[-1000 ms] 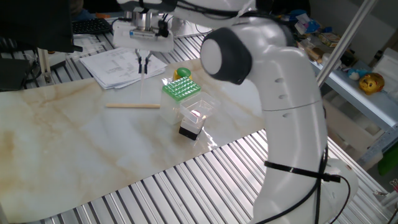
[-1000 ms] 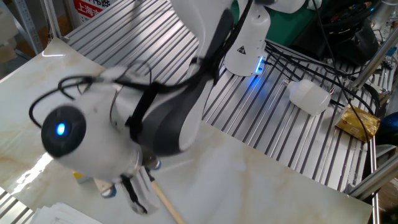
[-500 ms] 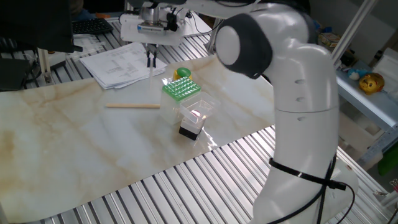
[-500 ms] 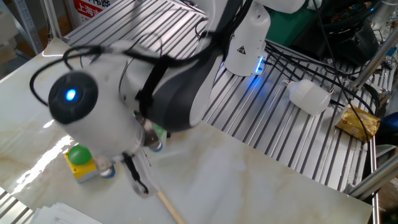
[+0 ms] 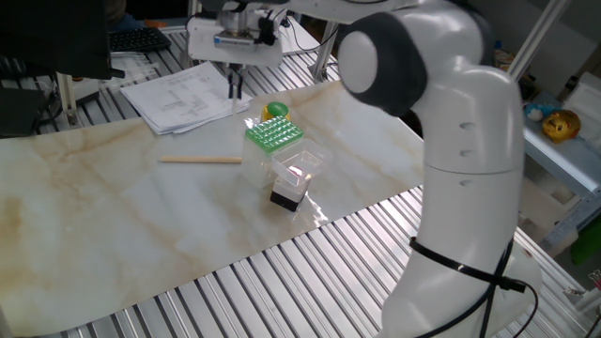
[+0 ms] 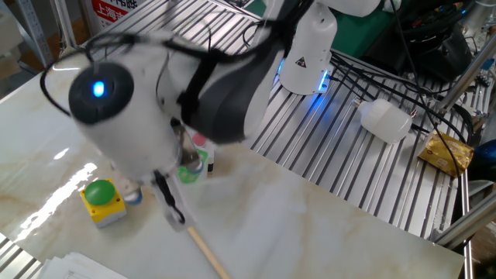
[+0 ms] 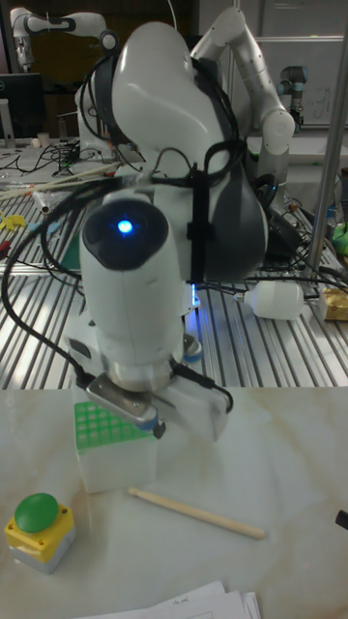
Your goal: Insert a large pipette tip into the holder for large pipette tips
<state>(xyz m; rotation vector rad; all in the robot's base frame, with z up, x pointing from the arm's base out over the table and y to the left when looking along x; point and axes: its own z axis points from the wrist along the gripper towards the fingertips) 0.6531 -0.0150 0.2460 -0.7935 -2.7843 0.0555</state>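
With jaws nearly closed, contents indiscernible, the gripper (image 5: 235, 91) hovers at 10 o'clock from the green-topped holder (image 5: 271, 134); the large pipette tip is not discernible, so lateral misalignment risks missing a hole.

Bright even light, glare on marble tabletop (image 5: 113, 216), motion-blurred arm (image 6: 155, 101).

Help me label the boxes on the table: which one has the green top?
The rack nearest the gripper, beside the green button. Its top is a green grid of holes; the clear box in front has none.
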